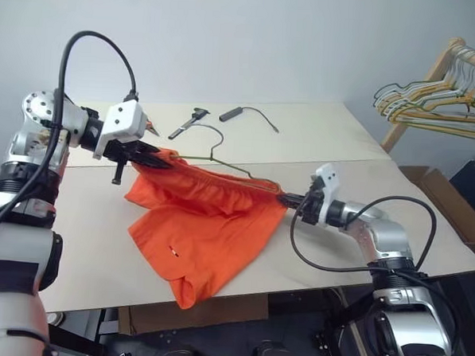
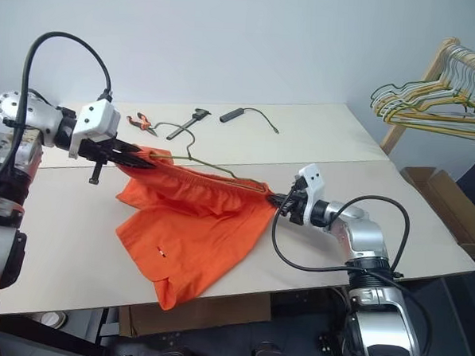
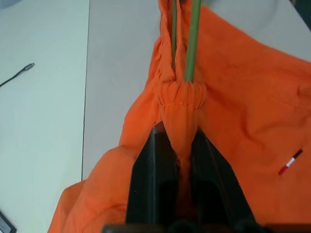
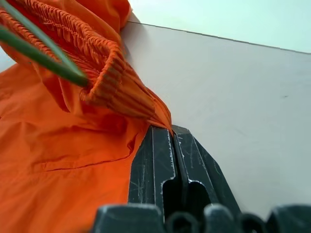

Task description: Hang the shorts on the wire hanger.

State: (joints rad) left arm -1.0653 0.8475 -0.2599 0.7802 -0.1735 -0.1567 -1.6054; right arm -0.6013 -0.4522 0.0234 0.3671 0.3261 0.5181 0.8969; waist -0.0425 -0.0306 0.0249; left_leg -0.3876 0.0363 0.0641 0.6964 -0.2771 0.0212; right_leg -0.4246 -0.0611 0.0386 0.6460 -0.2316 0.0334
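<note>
Now, with each claw, left [image 1: 147, 159] and right [image 1: 288, 201], pinching the shorts [image 1: 199, 224], stretch the waistband evenly along the wire hanger [image 1: 223, 157].

Silver-grey metal arm segments banded with black joints, white housings at both wrists, thick black cables looping from each forearm, and a left gripper [image 3: 180, 167] and right gripper [image 4: 171, 141] each made up of two scuffed, flat black fingers.
</note>
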